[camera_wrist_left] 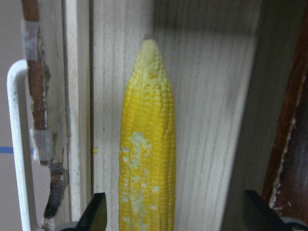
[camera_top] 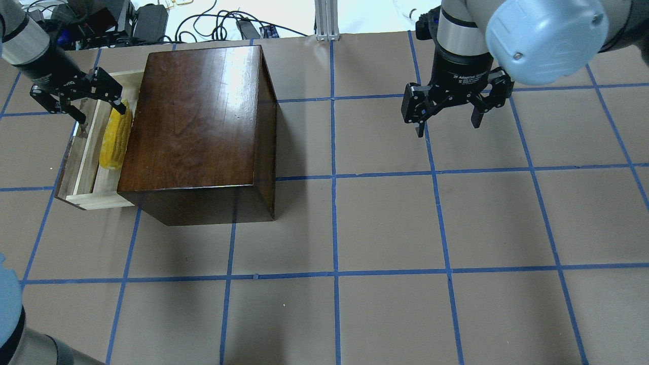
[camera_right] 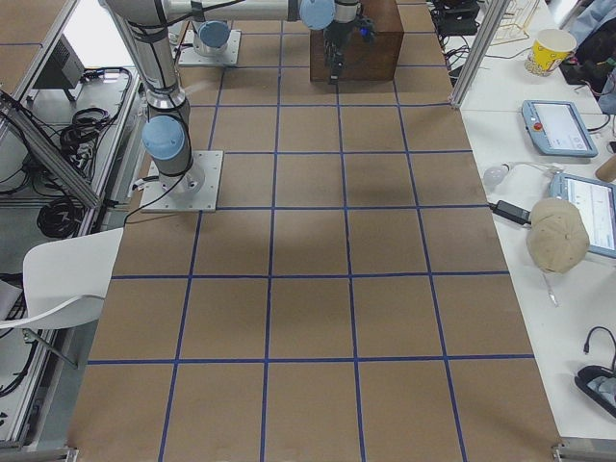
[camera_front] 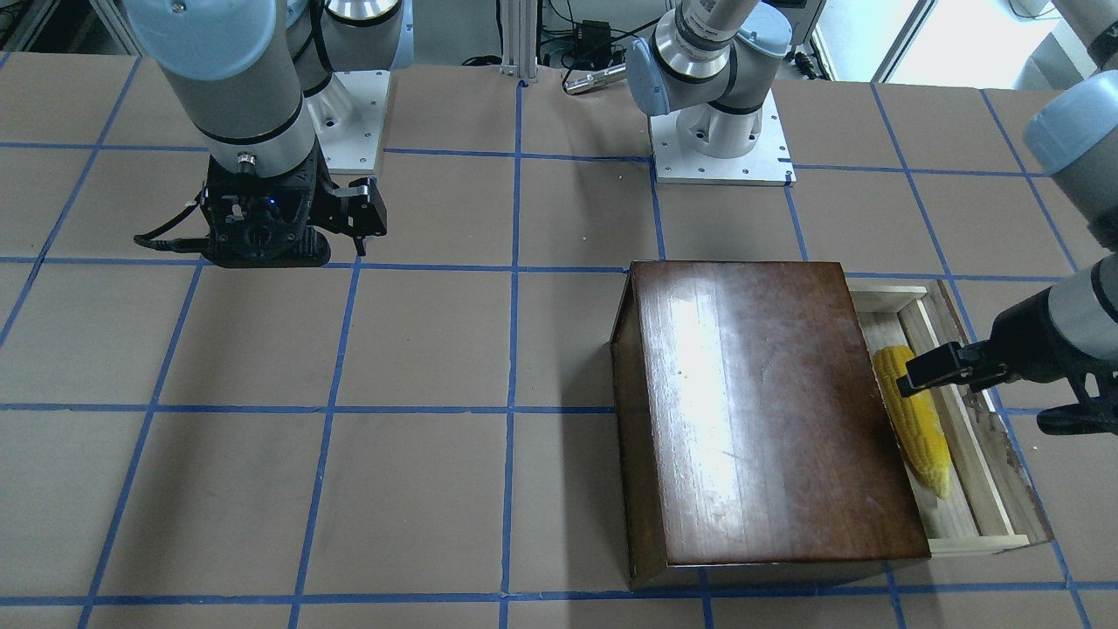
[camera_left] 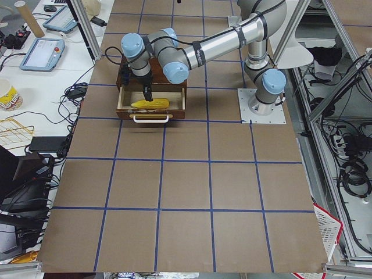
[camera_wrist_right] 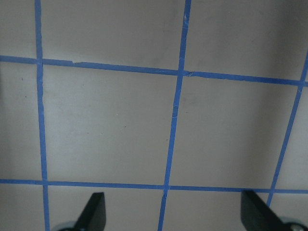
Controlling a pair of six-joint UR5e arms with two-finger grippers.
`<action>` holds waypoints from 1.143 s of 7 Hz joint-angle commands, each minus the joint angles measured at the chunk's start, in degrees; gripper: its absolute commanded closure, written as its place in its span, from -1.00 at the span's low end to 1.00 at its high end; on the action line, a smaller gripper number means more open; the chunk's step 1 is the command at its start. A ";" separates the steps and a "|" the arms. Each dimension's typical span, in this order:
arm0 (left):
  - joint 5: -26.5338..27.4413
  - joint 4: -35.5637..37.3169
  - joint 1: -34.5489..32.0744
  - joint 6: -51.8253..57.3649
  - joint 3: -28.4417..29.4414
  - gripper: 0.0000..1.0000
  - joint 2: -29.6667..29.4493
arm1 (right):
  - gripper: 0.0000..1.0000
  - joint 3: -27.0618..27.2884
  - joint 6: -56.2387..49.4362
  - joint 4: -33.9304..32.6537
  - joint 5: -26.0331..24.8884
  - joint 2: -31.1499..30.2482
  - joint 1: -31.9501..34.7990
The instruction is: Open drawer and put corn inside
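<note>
Left arm: it enters from the upper left corner of the overhead view. The wrist is bent down over the far end of the drawer (camera_top: 83, 152), which stands open out of the dark wooden box (camera_top: 197, 116).

Left gripper (camera_wrist_left: 175, 216): fingers point down into the tray and are spread wide, gripping nothing. In the left wrist view I see one black fingertip on each side of the thick end of the corn (camera_wrist_left: 147, 159), with a gap on both sides and no contact.

Corn: it lies flat on the pale drawer floor, lengthwise along the tray, with its paler tip pointing away from the gripper. The drawer's front wall and white handle (camera_wrist_left: 17, 144) are on one side of it, and the box's dark edge is on the other. A rubbed, whitish patch shows on the kernels near the thick end.

Right arm: it hangs over bare table (camera_top: 385, 228), well apart from the box, with the wrist near vertical.

Right gripper (camera_top: 447, 126): fingers point straight down, are spread apart and hold nothing. Its wrist view shows only brown table paper and blue tape lines between the fingertips.

Writing: white print on the right gripper's black body (camera_top: 469, 77) reads "Adaptive". The rest is too small for me to read. I can make out no lettering on the left gripper, the box or the drawer.
</note>
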 commanded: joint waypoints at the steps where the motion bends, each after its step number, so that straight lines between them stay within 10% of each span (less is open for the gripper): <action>1: 0.15 -0.50 -2.41 -0.37 1.12 -1.00 3.49 | -1.00 0.00 -0.02 0.00 0.00 0.00 0.00; 8: 5.88 -7.54 -20.27 -10.89 -0.63 -1.00 11.41 | -1.00 0.00 0.07 0.00 0.00 0.00 0.00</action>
